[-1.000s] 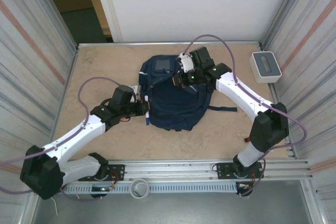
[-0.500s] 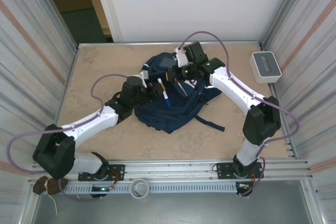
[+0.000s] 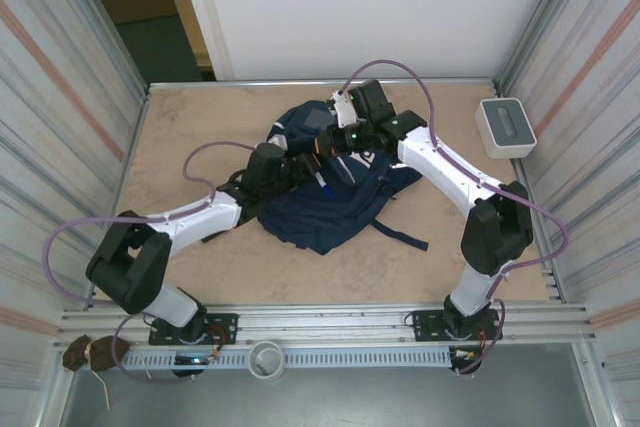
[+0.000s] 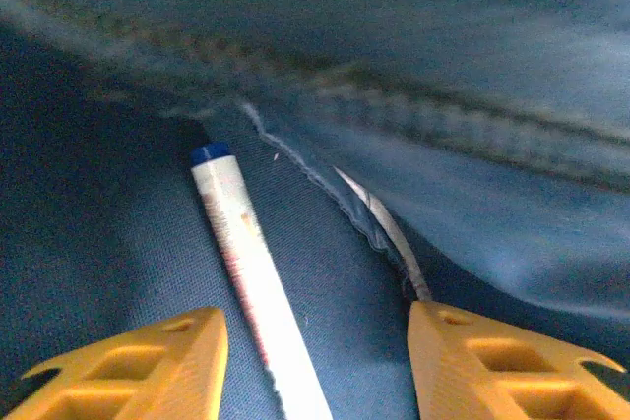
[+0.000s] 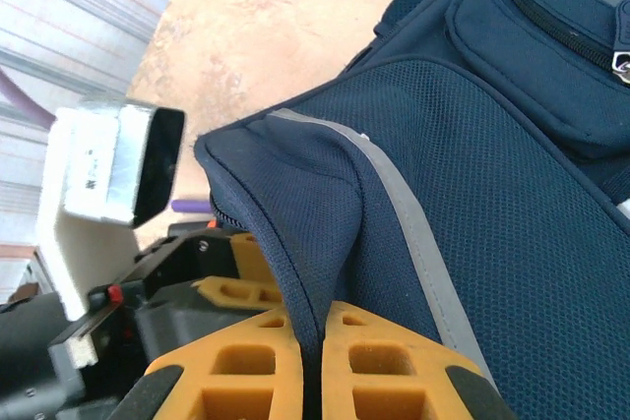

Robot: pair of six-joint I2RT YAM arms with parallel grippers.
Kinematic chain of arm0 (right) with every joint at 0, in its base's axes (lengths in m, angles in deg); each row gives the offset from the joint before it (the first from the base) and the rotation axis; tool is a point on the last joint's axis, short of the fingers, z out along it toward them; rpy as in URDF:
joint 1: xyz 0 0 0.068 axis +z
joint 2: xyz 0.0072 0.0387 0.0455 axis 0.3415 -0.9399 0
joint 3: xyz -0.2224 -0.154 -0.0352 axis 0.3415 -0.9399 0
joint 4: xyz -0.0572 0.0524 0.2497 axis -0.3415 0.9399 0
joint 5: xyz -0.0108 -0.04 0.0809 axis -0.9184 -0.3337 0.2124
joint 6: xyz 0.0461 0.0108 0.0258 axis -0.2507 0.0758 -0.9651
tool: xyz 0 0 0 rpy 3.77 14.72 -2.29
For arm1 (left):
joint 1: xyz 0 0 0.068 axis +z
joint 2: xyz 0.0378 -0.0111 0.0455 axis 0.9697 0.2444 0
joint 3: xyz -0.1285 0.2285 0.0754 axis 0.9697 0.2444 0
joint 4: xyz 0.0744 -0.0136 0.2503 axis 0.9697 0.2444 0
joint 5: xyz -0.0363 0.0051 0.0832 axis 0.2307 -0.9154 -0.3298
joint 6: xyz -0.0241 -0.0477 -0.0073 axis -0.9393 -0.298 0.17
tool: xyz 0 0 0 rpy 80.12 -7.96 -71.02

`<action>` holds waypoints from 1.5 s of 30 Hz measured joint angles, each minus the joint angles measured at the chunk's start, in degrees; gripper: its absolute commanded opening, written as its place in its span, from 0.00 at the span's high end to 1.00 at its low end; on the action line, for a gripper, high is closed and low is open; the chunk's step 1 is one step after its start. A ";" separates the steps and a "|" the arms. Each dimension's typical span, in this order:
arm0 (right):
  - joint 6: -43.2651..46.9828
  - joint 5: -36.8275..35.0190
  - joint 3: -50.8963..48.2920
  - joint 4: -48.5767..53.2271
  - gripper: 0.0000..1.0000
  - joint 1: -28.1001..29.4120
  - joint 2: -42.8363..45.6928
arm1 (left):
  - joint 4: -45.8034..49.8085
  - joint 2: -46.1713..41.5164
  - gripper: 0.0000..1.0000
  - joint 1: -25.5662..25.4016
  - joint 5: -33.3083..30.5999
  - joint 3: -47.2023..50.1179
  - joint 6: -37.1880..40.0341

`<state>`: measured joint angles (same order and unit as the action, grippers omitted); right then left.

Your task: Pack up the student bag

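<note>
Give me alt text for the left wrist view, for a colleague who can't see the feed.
A white pen with a blue cap lies loose on the navy fabric of the student bag, between the open yellow fingers of the left gripper, touching neither. Its uncapped end points away from the camera, towards a blurred fold of fabric with a zip line.

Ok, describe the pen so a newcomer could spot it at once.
Find the navy student bag mid-table. On its fabric, between the jaws of the open left gripper, lies the pen: a white barrel with a blue cap, thicker than the pale seam strip beside it.
</note>
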<state>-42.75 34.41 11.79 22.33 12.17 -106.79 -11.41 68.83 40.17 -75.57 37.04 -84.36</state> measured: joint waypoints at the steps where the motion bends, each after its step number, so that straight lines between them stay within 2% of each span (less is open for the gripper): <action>1: -0.02 0.00 -0.09 -0.17 1.00 -0.02 0.00 | 1.03 -0.76 0.38 0.02 0.20 -0.15 1.27; 5: 0.09 -0.04 -0.87 -0.50 1.00 -0.02 0.00 | 8.31 -8.07 0.32 0.39 -0.26 0.42 8.35; 9: 0.74 -0.59 -2.03 -0.70 1.00 -0.02 0.07 | 17.62 -20.22 0.26 2.84 -5.22 3.96 16.15; 13: 1.66 -1.42 -4.09 -1.22 1.00 -0.20 0.13 | 26.69 -28.65 0.22 11.63 -8.81 9.55 21.33; 17: 2.10 -1.44 -6.14 -2.49 1.00 -1.22 0.48 | 33.38 -28.70 0.17 18.95 -9.68 14.73 23.74; 23: 2.08 0.09 -9.01 -5.70 1.00 -2.56 0.72 | 36.26 -23.74 0.11 22.29 -8.50 17.33 25.11; 30: 2.03 1.92 -10.38 -7.82 1.00 -3.21 0.72 | 35.78 -16.87 0.08 22.88 -7.74 17.22 26.58; 39: 1.92 3.41 -12.09 -9.22 1.00 -4.94 1.42 | 35.21 -16.65 0.09 22.49 -5.09 16.90 27.17; 42: 1.92 3.39 -12.28 -9.40 1.00 -5.29 1.55 | 35.08 -16.87 0.10 19.34 -3.61 16.90 26.91; 45: 1.92 3.39 -12.63 -9.60 1.00 -5.40 1.62 | 35.17 -17.46 0.12 14.03 -1.40 16.90 25.88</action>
<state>-40.83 37.80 -0.84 12.74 6.77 -105.17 23.75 51.36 54.21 -76.97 53.93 -58.48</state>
